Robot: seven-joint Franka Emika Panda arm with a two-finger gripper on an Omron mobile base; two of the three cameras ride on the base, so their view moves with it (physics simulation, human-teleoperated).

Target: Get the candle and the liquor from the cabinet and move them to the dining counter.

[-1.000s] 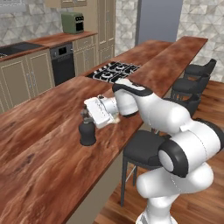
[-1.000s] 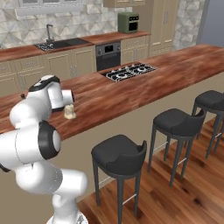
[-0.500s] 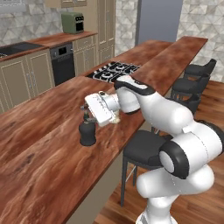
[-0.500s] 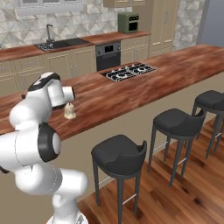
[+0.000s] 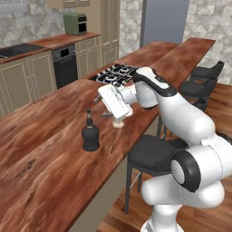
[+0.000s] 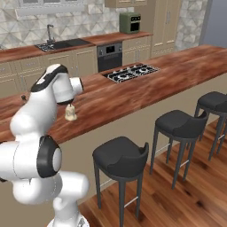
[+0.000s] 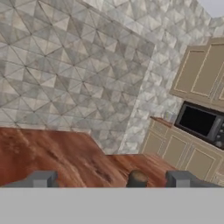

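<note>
Gripper (image 5: 110,108) newly open; liquor (image 5: 90,134) upright.

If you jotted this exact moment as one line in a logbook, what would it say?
claw: open | candle: on dining counter, under claw | liquor: upright on counter, apart from candle | held: nothing

Glossy wood-grain dining counter (image 5: 41,167); smooth black liquor (image 5: 90,136).

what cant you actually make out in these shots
- Candle, left base view: its top is hidden behind the gripper.
- Liquor, right base view: covered by the arm.
- Liquor, hand view: lower part cut off by the bottom band.
</note>
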